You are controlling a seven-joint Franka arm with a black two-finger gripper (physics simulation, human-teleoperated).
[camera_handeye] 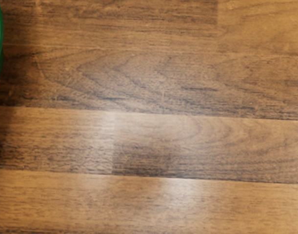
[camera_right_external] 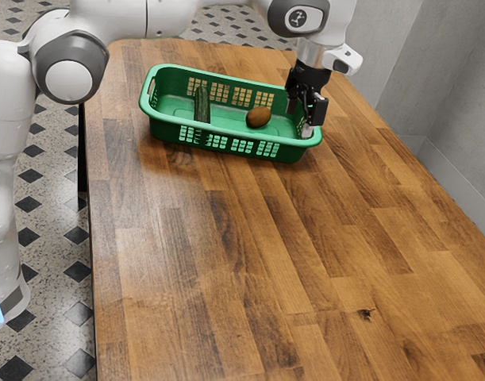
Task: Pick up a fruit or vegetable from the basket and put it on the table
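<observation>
Exterior view: my hand [camera_right_external: 306, 117] pointed down at the end of the green basket [camera_right_external: 167, 127] toward the exterior view's right, beside the end wall. Whether it was spread, pressed together or pinching something, I could not tell. A small pale patch [camera_right_external: 307, 130] showed just under it, too small to make out. Inside the basket were a dark green cucumber [camera_right_external: 202, 104], lying across it nearer the end toward the exterior view's left, and a brown oval fruit or vegetable [camera_right_external: 259, 117], apart from the cucumber and nearer my hand. The basket stood upright on the wooden table [camera_right_external: 250, 238], and my white arm [camera_right_external: 127, 17] reached over from the exterior view's left. Speckled floor [camera_right_external: 51, 198] with dark diamonds lay beside the table. In the wrist view, my camera faced the table's wood grain, with a sliver of the basket's green edge.
</observation>
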